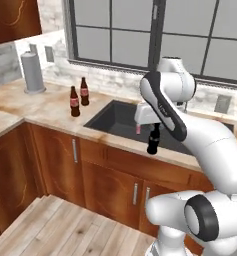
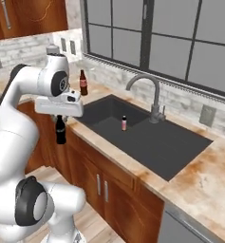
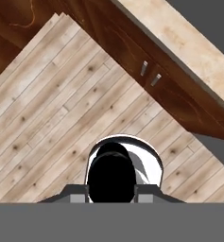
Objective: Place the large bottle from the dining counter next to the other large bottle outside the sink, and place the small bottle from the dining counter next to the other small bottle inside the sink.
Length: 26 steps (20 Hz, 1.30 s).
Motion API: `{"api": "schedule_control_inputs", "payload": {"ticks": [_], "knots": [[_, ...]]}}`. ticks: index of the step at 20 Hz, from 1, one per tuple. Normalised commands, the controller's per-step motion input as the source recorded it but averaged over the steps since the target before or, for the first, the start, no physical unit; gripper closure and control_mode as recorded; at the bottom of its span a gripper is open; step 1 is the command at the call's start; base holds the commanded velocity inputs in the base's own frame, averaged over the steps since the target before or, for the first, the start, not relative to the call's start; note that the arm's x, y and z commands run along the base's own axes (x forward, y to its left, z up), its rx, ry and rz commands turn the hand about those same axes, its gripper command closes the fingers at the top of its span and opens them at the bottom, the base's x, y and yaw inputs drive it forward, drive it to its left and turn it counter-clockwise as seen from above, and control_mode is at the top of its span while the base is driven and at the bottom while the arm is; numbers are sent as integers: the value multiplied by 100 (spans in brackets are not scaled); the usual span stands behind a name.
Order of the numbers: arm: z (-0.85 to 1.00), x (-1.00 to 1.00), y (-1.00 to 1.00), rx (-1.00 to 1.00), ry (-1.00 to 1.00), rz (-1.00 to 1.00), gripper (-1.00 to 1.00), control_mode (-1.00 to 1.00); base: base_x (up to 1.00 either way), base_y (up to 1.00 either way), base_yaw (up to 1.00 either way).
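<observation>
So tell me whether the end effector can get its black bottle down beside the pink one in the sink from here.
Probably yes. The end effector hangs shut on the small black bottle, just outside the sink's front edge. The pink bottle stands alone on the open basin floor, and nothing appears to block the way over the rim.

1. Gripper clamped on the neck of a small black bottle, which hangs upright in front of the cabinet fronts, at about counter level or above.
2. Small pink bottle stands upright in the dark sink, near the faucet.
3. Brown bottle with red label stands on the counter left of the sink.
</observation>
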Motion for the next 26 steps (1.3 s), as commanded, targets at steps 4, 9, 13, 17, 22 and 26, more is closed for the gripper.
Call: {"api": "schedule_control_inputs", "payload": {"ticks": [4, 9, 13, 17, 22, 26], "knots": [[0, 0, 0, 0, 0, 0, 100, 100, 41, 3, -36], [0, 0, 0, 0, 0, 0, 100, 100, 41, 23, -40], [0, 0, 0, 0, 0, 0, 100, 100, 45, 69, -36], [0, 0, 0, 0, 0, 0, 100, 100, 61, 68, -34], [0, 0, 0, 0, 0, 0, 100, 100, 67, 68, -31], [0, 0, 0, 0, 0, 0, 100, 100, 100, 57, -28]]}}
